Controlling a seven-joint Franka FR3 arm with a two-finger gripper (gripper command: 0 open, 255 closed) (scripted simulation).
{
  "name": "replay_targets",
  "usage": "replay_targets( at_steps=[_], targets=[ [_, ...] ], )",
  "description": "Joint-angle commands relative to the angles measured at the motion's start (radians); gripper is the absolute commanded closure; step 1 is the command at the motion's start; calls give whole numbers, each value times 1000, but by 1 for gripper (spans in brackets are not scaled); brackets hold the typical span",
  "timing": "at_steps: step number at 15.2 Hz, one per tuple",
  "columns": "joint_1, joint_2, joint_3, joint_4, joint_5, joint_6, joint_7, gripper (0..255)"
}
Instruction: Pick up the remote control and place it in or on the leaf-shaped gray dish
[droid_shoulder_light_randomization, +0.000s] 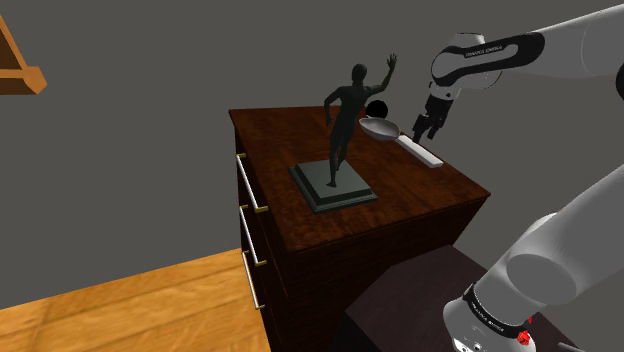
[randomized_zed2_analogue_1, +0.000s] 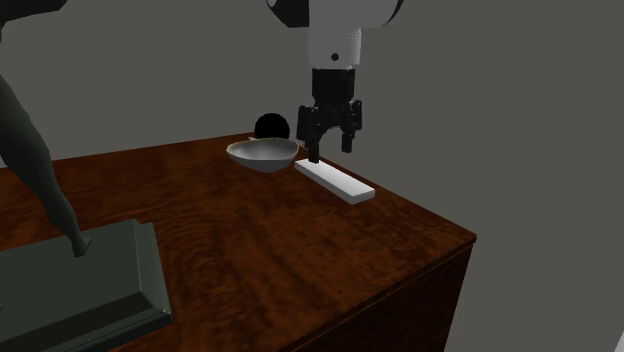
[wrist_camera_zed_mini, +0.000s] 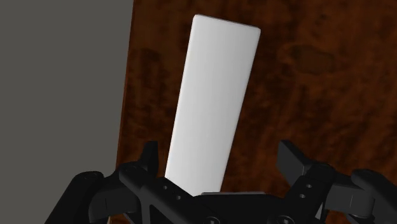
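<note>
**Centre the jaws over the remote before closing**

Shoulder view: the remote (droid_shoulder_light_randomization: 420, 152), a flat white bar, lies on the dresser (droid_shoulder_light_randomization: 400, 205) near its 3 o'clock edge. It lies at 4 o'clock from the dish (droid_shoulder_light_randomization: 380, 127), and its near end is just beside the rim. The jaws hang above that end. The statue (droid_shoulder_light_randomization: 345, 110) stands at 9 o'clock from the dish, well clear of the work.

Second exterior view: the jaws point straight down, wide and holding nothing, with their tips just above the remote (randomized_zed2_analogue_1: 335, 180). I judge they are not yet touching it. They sit over the end nearest the dish (randomized_zed2_analogue_1: 263, 154), and the bar runs on toward 4 o'clock. A black ball (randomized_zed2_analogue_1: 271, 126) rests at 12 o'clock from the dish.

Wrist view: the remote (wrist_camera_zed_mini: 213, 95) runs away from the jaws, between the two fingers (wrist_camera_zed_mini: 149, 159). It lies nearer one finger than the other and at a slight slant to them.

To do this step well:
- Shift sideways until the bar is centred.
- Turn the wrist a little to square the fingers with its long sides.
- Move toward its middle, since a grip at the end would probably let it droop.
- Come straight down and close on the narrow width.
- Lift high enough to clear the dish rim.
</note>
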Motion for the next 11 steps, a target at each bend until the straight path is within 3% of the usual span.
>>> replay_targets(
  at_steps=[1, 7, 11],
  targets=[
    [-3, 34, -13, 5, 18, 24, -25, 0],
    [-4, 66, -19, -54, 32, 112, -37, 0],
    [-4, 66, -19, -54, 32, 112, -37, 0]
  ],
)
